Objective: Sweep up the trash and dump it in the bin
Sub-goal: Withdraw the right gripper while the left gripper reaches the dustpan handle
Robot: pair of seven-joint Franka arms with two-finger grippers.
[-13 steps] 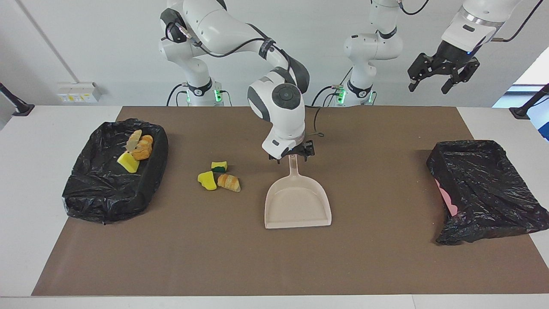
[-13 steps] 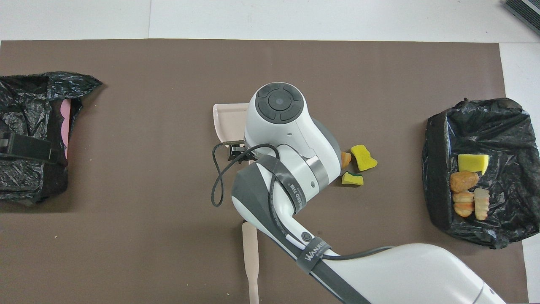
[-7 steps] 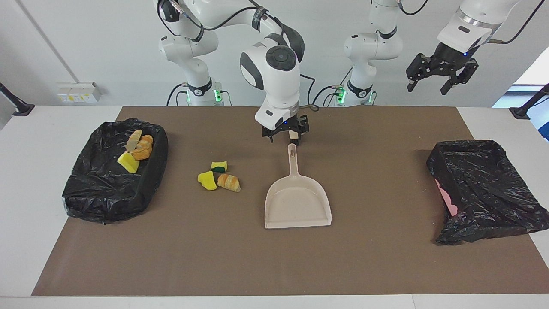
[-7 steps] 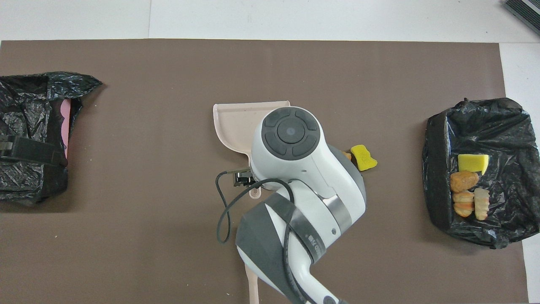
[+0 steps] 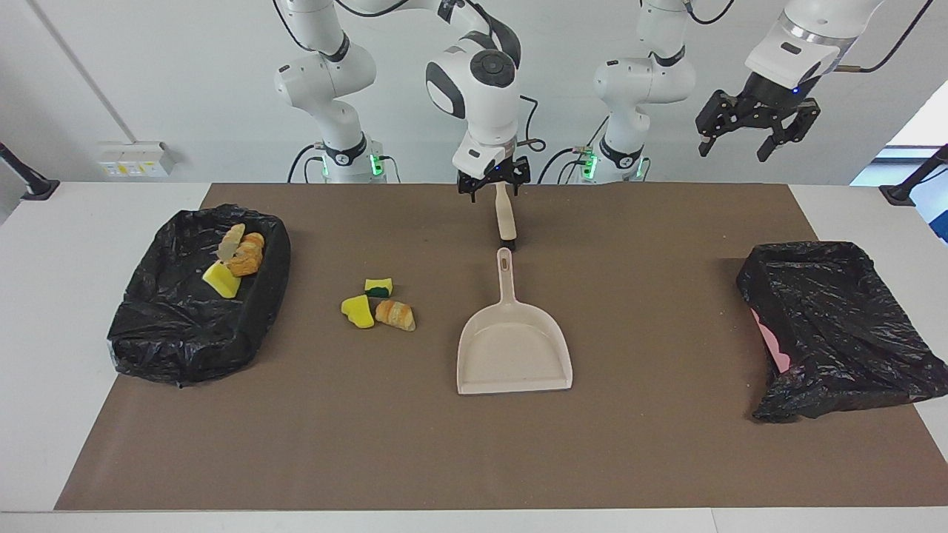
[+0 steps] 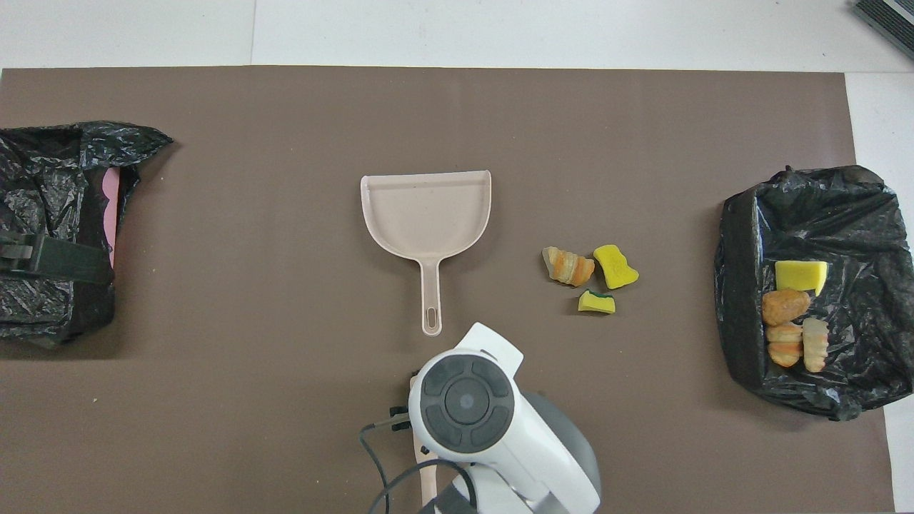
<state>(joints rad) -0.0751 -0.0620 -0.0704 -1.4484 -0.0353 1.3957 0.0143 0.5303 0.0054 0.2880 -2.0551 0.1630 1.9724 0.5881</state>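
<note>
While I watched from my station, the brown mat [image 5: 474,444] covered most of the table, with a black-lined bin [image 5: 178,333] at the right arm's end and another black-lined bin [image 5: 837,333] at the left arm's end. The first held four bits of the trash [image 5: 237,259]: a yellow sponge chunk, pastry pieces and a pale wad. The second showed only a pink patch inside. The beige dustpan [image 5: 515,355] lay empty mid-mat, handle toward the robots. Three more bits [image 5: 378,305] sat on the mat between dustpan and first bin. The right gripper [image 5: 493,180] hovered over the brush [image 5: 506,220], fingers apart, holding nothing. The left gripper [image 5: 755,133] waited, raised, open and empty.
</note>
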